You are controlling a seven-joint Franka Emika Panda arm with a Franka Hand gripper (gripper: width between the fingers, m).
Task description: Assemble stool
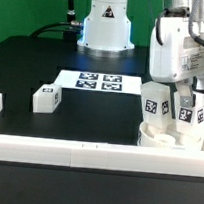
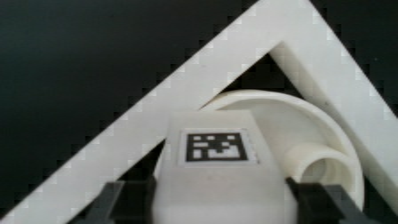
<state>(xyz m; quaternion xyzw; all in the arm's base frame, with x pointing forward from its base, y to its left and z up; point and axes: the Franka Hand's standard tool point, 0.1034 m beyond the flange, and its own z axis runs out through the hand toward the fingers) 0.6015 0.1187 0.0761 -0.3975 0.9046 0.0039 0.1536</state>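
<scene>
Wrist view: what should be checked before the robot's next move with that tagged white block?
1. White rectangular tagged leg block gripped between the tool's fingers: ok.
2. Round white plastic seat disc lodged in the white border rails' corner: ok.
3. Gripped block lined up with a seat socket: cannot tell.
4. Spare tagged leg block lying apart on the black table: ok.

Round white seat (image 1: 172,139) is sitting at the exterior view's right, two tagged legs (image 1: 156,103) standing upright on it. Spare leg (image 1: 47,99) is lying well apart.
</scene>
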